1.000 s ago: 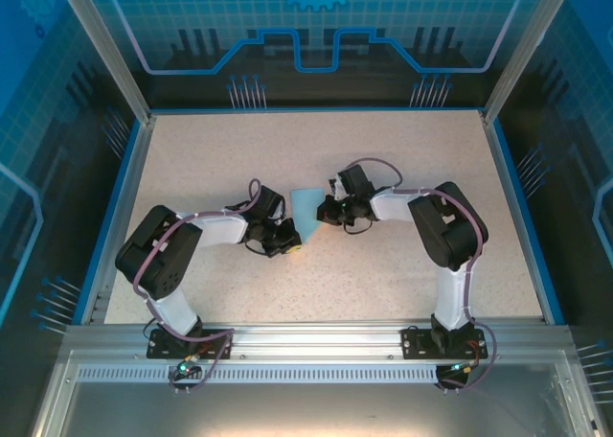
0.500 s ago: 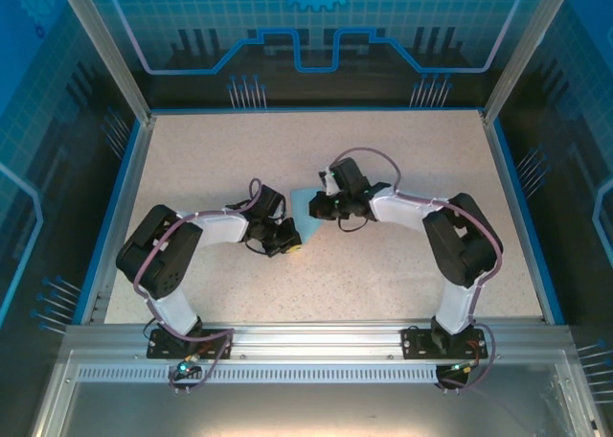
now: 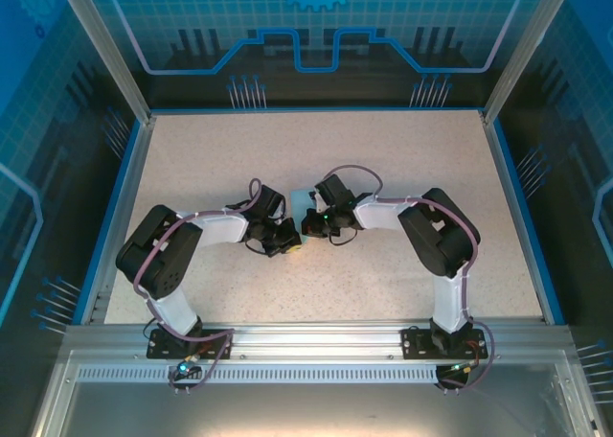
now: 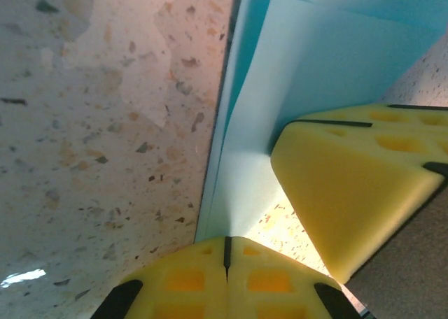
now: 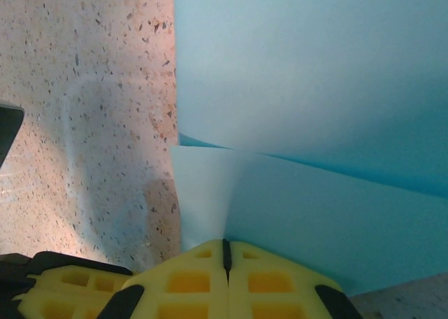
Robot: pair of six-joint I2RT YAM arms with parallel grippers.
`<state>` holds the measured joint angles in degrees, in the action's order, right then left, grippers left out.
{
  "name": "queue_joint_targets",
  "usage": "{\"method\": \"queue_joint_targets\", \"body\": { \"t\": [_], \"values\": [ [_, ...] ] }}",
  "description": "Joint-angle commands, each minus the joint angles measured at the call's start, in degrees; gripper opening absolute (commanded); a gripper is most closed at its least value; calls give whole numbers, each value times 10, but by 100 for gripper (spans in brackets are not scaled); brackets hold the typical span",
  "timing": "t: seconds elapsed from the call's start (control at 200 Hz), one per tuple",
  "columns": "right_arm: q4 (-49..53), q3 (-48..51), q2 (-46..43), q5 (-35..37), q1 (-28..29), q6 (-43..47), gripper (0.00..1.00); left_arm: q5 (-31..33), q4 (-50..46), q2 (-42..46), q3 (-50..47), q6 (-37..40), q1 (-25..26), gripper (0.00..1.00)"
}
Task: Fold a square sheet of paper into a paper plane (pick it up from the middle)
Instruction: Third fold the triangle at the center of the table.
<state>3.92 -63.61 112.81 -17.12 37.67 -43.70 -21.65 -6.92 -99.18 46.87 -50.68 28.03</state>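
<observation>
Left fingers point(image 4: 185, 277), right fingers point(image 5: 185, 280) clenched, tips touching square sheet of paper point(image 5: 315, 67) (folded, 2 layers).

1. From above, we see just a sliver of the square sheet of paper point(image 3: 299, 199); the right end effector point(image 3: 309, 227) and its wrist cover the rest.
2. In the right wrist view the sheet runs off the top and right edges, so its outline escapes us.
3. The left end effector point(image 4: 226, 252) hides the sheet's near tip; whether its closed pads pinch paper we cannot tell.
</observation>
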Motion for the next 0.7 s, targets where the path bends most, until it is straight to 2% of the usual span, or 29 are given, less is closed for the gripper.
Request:
{"method": "queue_joint_targets", "body": {
  "t": [0.0,0.395,0.56,0.66,0.695],
  "values": [
    [0,21,15,4,-15,-2,3,55,-65,-16,-16,10,2,0],
    [2,19,5,23,-144,39,3,53,-64,-14,-19,16,2,0],
    [29,8,-53,37,-153,54,5,44,-76,0,6,39,3,1],
    [33,28,-97,39,-153,50,11,40,-89,23,35,55,3,6],
    [32,38,-112,39,-153,46,15,39,-91,33,43,59,4,10]
  ]
}}
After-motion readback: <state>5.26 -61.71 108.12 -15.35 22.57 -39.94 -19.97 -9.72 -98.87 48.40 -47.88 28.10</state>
